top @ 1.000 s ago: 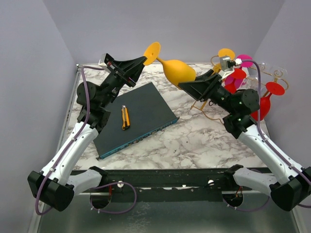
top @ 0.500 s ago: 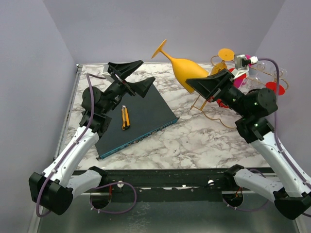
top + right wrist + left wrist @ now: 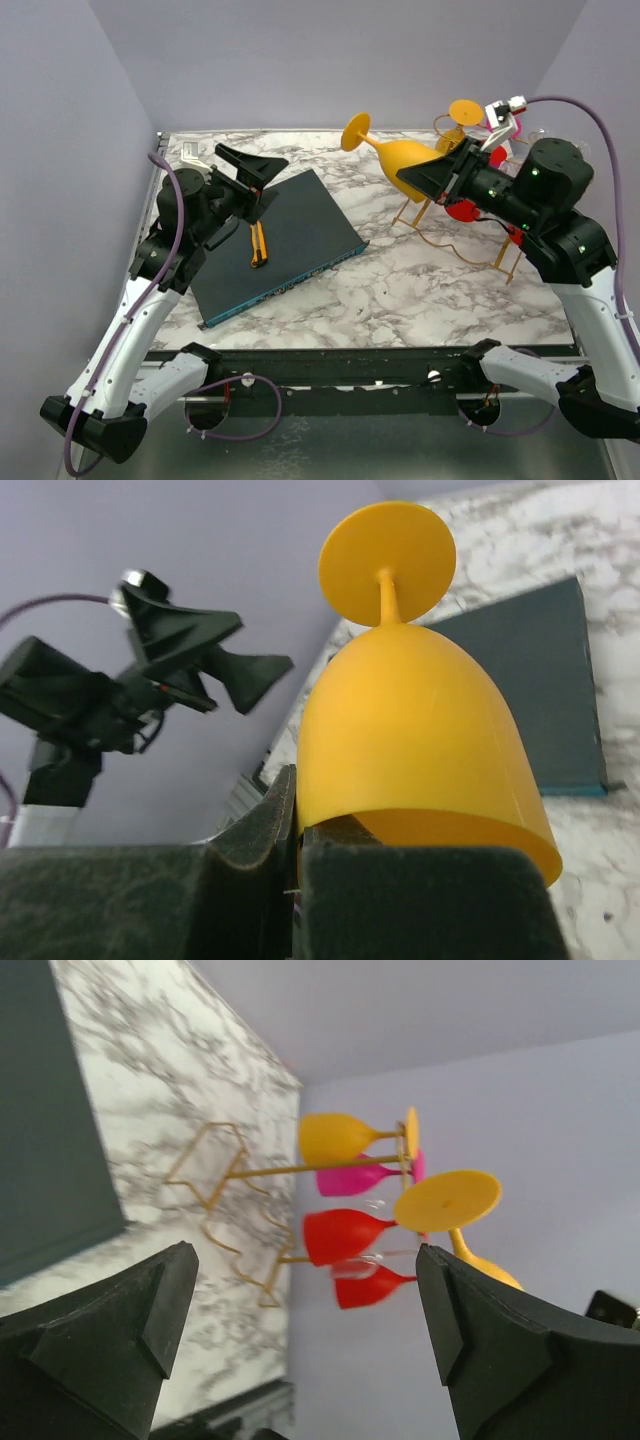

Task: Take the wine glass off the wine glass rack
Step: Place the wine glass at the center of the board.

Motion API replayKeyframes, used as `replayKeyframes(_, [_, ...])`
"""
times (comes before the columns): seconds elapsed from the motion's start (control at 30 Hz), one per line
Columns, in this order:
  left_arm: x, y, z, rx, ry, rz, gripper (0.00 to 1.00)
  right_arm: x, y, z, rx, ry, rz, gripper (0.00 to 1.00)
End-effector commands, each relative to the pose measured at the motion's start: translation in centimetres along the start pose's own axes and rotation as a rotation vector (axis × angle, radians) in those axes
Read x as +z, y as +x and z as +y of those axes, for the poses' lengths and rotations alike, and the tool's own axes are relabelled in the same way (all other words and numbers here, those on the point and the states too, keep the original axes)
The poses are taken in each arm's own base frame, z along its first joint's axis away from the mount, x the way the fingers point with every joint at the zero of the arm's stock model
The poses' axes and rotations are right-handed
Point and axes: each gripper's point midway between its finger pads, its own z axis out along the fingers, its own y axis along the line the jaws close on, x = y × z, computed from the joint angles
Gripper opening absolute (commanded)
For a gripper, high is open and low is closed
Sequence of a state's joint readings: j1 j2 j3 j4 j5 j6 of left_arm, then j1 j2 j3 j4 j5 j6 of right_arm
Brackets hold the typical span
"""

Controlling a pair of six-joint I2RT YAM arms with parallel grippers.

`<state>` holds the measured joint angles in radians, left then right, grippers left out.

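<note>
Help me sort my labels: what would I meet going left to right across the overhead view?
Open left claw → orange wine glass, gripped at its bowl by the right claw → wine glass rack. Left out: the dark slab and the knife on it, which overlap the left claw.

Overhead view from behind my bases, looking down over the marble table (image 3: 400, 290), left wrist view rolled sideways, facing the far rack (image 3: 280, 1169), right wrist view tight against the yellow wine glass (image 3: 410, 750), a glass all three views share, my left gripper (image 3: 255, 648) at its upper left.
</note>
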<state>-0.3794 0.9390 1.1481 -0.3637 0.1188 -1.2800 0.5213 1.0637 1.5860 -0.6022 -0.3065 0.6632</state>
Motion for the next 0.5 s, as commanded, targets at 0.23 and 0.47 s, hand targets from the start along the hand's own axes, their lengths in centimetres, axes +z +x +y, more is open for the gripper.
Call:
replayKeyframes(0.23, [-1.8, -4.2, 5.3, 0.408, -0.33, -0.138, 0.99, 1.3, 10.4, -4.6, -0.005, 0.225, 0.427, 0.01])
replayKeyframes(0.47, [-1.6, -4.8, 6.2, 0.48, -0.384, -0.135, 0.99, 2.4, 17.7, -4.9, -0.073, 0.326, 0.658, 0.0])
